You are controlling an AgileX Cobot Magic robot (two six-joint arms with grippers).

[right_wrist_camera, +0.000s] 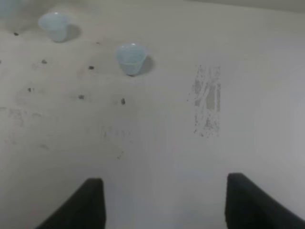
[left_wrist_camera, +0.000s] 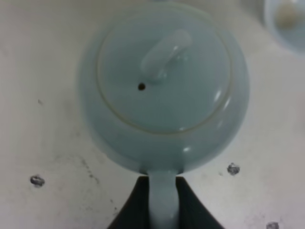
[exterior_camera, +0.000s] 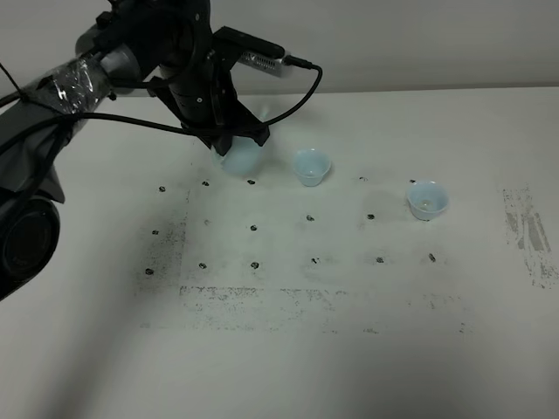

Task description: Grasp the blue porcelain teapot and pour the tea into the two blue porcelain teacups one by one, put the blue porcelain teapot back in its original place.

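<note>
Left gripper [exterior_camera: 229, 138] is at the back-left of the white table [exterior_camera: 349, 349], on the move and holding the round pale-blue glazed porcelain teapot [exterior_camera: 243, 159]. From the high camera the arm covers most of it and only the lower body shows. The left wrist view fills that in: teapot upright, lid on with its knob and a small vent hole. The loop handle runs between the two dark fingers [left_wrist_camera: 131, 210], which sit tight against it on both sides, so the grip is narrow and clamped on the handle. Neither view settles whether the base is on the table or just off it. Two small pale-blue handleless porcelain cups stand to the right of the teapot. The near cup [exterior_camera: 311, 166] is just beside it; the far cup [exterior_camera: 427, 199] is well apart, further right and a bit nearer the front edge. The left wrist view catches only a slice of the near cup, with a pale patch inside; can't tell what that is. Right gripper [right_wrist_camera: 164, 181] shows only in its own wrist view: fingers spread wide, nothing between them, over bare table near a grey scuffed patch [right_wrist_camera: 207, 100], with both cups well ahead of it.
</note>
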